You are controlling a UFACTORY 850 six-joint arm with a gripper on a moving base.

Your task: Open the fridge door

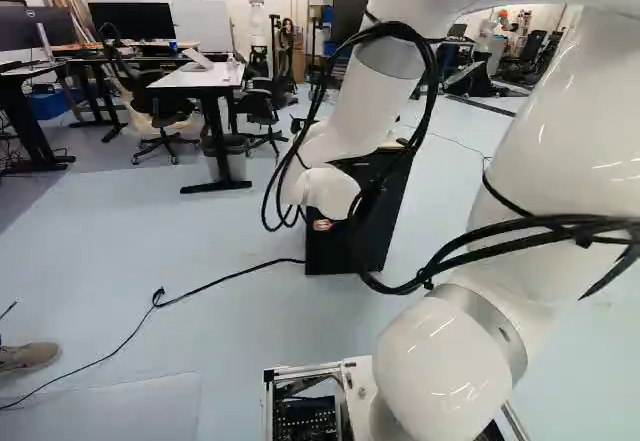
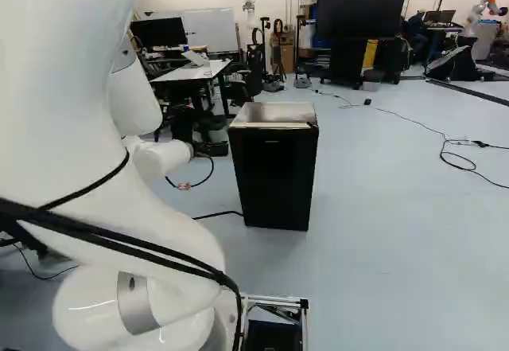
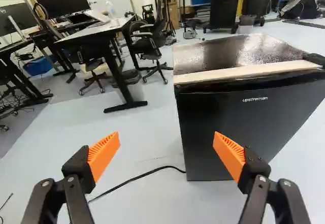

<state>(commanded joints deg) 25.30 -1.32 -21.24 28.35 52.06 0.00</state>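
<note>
My gripper (image 2: 184,185) shows small beyond the wrist in the right base view, left of the black fridge (image 2: 274,176). In the left base view the arm's wrist partly covers the fridge (image 1: 384,223). From the wrist, the gripper (image 3: 166,139) stands open, nothing between its orange pads. Ahead of it and to one side is the fridge door (image 3: 231,127), dark and smooth, which looks shut. One finger overlaps the door's lower part in that view; no contact is visible. A black hinge piece (image 3: 315,59) sits at the top corner of the fridge, away from the gripper.
A black cable (image 1: 230,277) runs across the floor to the fridge. Behind stand a white-topped desk (image 1: 205,78) and office chairs (image 3: 152,38). A shoe (image 1: 28,357) is at the left of the left base view. Another robot (image 2: 482,17) stands far back.
</note>
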